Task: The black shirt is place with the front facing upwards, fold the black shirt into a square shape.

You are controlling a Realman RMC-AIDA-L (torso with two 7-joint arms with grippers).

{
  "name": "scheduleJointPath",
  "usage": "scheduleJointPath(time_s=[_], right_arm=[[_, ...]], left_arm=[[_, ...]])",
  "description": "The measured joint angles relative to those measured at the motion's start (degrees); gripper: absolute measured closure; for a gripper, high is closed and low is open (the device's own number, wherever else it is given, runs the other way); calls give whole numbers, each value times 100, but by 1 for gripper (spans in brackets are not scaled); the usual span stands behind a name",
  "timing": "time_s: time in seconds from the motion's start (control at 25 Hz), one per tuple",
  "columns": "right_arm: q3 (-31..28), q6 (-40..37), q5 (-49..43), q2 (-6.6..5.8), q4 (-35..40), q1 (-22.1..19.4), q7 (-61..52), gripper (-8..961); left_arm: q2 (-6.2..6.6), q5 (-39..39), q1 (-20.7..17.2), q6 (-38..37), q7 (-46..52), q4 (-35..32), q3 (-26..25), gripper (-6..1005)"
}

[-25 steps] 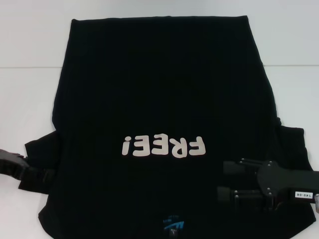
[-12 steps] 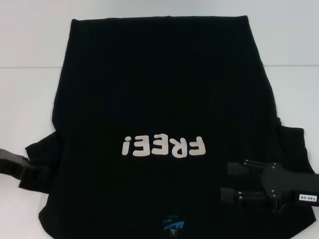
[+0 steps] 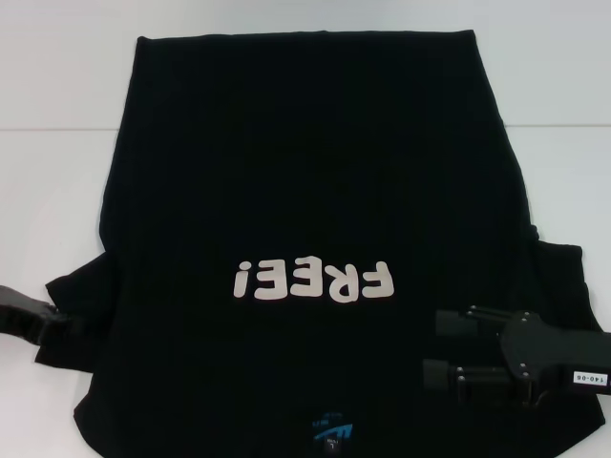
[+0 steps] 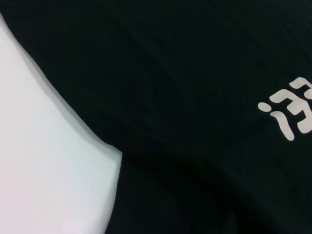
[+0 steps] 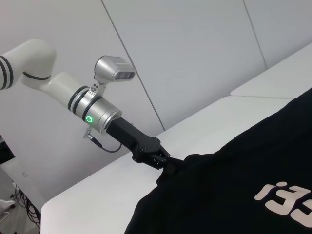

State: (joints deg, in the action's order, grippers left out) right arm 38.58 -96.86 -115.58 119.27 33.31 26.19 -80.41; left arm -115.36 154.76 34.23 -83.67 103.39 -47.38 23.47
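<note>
I've got the black shirt (image 3: pixel 305 191) spread flat across the white table (image 3: pixel 57 86), front up, "FREE!" lettering (image 3: pixel 313 281) toward six o'clock; my left gripper (image 5: pixel 168 165) sits at eight o'clock, pinched onto the shirt's sleeve edge; my right gripper (image 3: pixel 441 347) hovers over the shirt at four o'clock, fingers parted, holding nothing.

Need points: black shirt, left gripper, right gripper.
black shirt (image 3: pixel 305 162): head view, plain chest cloth beyond the lettering.
left gripper (image 5: pixel 165 163): right wrist view, fingertips at the sleeve edge.
right gripper (image 3: pixel 441 348): head view, gap between its two fingertips, over the shirt.
</note>
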Motion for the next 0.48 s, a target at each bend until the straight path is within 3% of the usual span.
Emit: scheduleJointPath(time_s=[0.24, 0.48], right_arm=[[-17, 0, 0, -1, 0, 17, 0, 44], [-52, 0, 0, -10, 0, 27, 0, 43]], left_arm=[[3, -5, -3, 2, -13, 0, 0, 925], [15, -8, -4, 0, -18, -35, 0, 919]])
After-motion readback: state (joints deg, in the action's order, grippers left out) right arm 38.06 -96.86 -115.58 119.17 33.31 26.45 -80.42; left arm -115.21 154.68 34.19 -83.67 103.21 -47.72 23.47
